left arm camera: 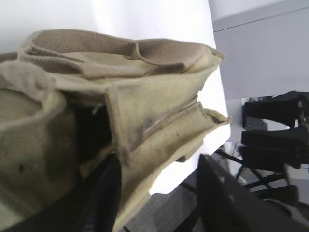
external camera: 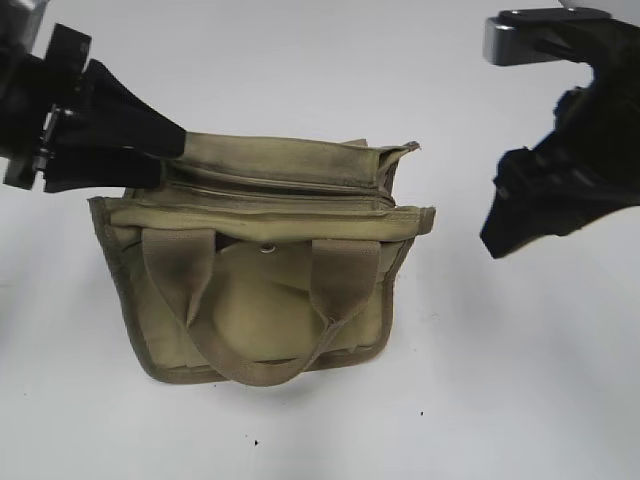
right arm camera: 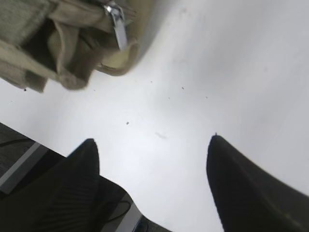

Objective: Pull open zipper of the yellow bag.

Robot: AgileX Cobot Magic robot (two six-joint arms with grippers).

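The yellow bag (external camera: 250, 300) lies on the white table with a webbing handle toward the camera. Its zipper (external camera: 280, 192) runs along the top, between the front and back panels. In the right wrist view the silver pull tab (right arm camera: 119, 29) hangs at the bag's end (right arm camera: 63, 48), well away from my fingers. My left gripper (external camera: 175, 147) reaches the bag's back left corner. In the left wrist view it (left arm camera: 159, 164) is open, with bag cloth (left arm camera: 145, 111) resting against one finger and a gap to the other. My right gripper (external camera: 492, 215) (right arm camera: 152, 140) is open over bare table, right of the bag.
The white table (external camera: 520, 380) surrounds the bag. Its edge (right arm camera: 29, 140) shows at lower left in the right wrist view, with dark floor beyond. The right arm (left arm camera: 275, 130) appears past the table edge in the left wrist view.
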